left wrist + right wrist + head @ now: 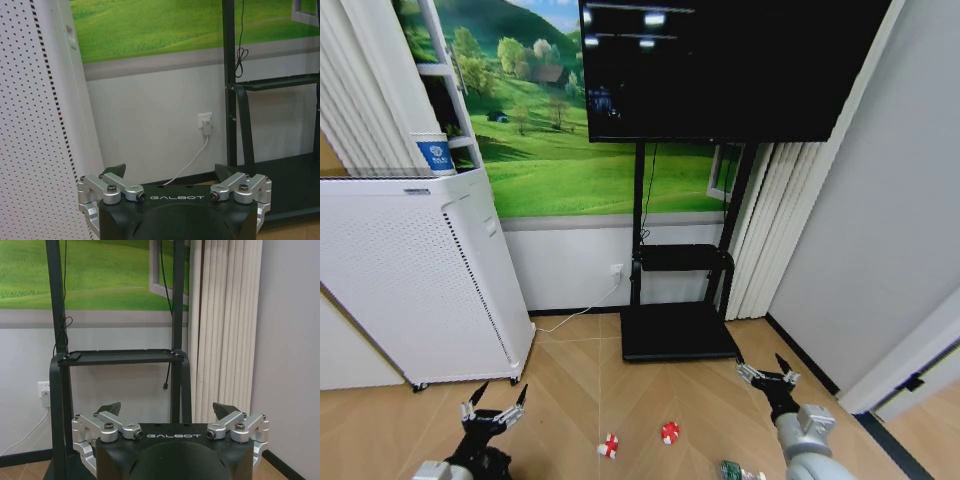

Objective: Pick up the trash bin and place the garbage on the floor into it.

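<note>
Garbage lies on the wood floor in front of the black TV stand (678, 330), on the robot's side of its base plate: a red-and-white scrap (609, 446), a red ball-like piece (669, 432) just beside it, and a small bottle with a green label (740, 471) nearest the robot and farther toward the wall corner. The trash bin cannot be placed from here.

Left gripper (494, 404) hovers low, on the white perforated appliance (420, 270) side of the stand, fingers spread apart, empty. Right gripper (767, 372) hovers off the stand's other front corner, fingers likewise apart, empty. Both point forward at the wall, not down.

Key relation: all three bits sit between the two grippers and below them. The scrap seems nearer the left gripper and the bottle the right; the ball lies roughly midway. The bottle's long axis appears to run across the stand's front.
</note>
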